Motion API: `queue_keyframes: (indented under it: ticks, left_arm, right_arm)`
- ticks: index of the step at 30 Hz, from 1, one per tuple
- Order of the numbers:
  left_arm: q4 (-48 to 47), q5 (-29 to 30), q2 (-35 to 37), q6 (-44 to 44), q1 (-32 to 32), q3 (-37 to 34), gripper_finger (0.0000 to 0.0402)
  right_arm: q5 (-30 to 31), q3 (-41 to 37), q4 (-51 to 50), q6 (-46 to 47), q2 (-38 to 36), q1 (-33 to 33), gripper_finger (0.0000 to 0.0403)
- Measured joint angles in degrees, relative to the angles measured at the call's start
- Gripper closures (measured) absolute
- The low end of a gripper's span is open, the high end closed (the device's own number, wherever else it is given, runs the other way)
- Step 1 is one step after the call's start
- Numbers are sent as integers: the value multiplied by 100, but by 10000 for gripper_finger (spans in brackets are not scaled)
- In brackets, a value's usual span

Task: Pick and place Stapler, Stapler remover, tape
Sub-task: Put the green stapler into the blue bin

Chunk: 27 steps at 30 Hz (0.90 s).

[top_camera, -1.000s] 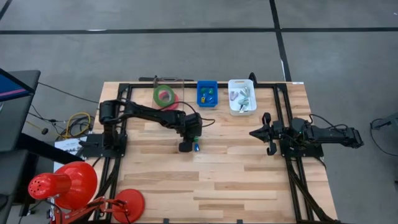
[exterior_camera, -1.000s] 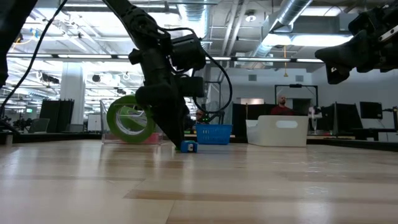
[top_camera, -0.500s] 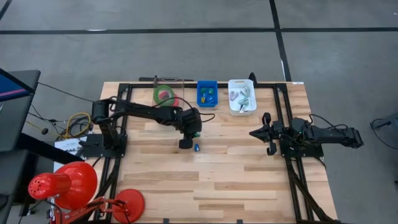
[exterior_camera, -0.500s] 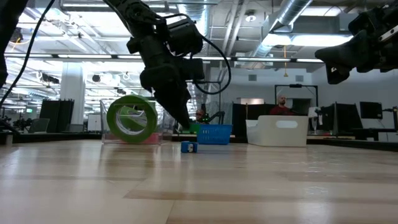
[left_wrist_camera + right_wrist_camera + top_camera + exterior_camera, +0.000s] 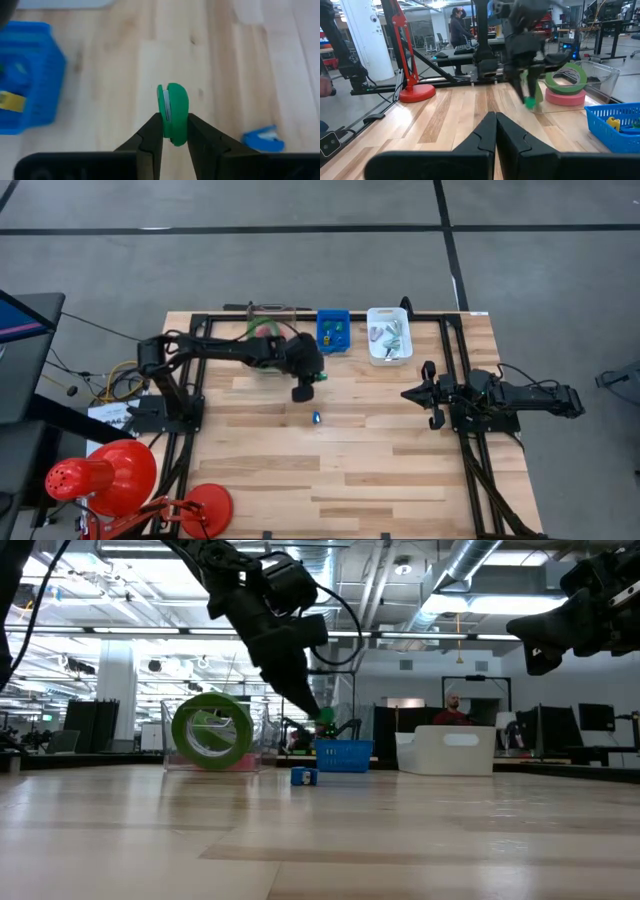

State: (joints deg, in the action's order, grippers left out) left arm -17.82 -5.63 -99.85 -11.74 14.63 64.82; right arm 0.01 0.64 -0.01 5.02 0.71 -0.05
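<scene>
The left gripper (image 5: 171, 131) pinches a small green stapler remover (image 5: 172, 114) up in the air. The blue basket (image 5: 333, 330) is just beside it, far from the right arm.

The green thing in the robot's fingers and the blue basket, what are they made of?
The green thing, pinched by the left gripper, looks like smooth plastic, with a pale, maybe metal strip. The blue basket looks like moulded plastic with slotted walls.
</scene>
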Motion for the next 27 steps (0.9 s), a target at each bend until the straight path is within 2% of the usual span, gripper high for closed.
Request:
queue_keyframes:
  ticks: [7,19,27]
  left_arm:
    - [419,1,137,-1,452,16,333]
    - [481,3,135,-3,1105,769,336]
    - [767,2,129,-5,1359,953,336]
  right_arm:
    - [0,0,0,2,2,2,403]
    - [0,0,0,0,0,1,403]
    - [0,1,0,1,1,1,403]
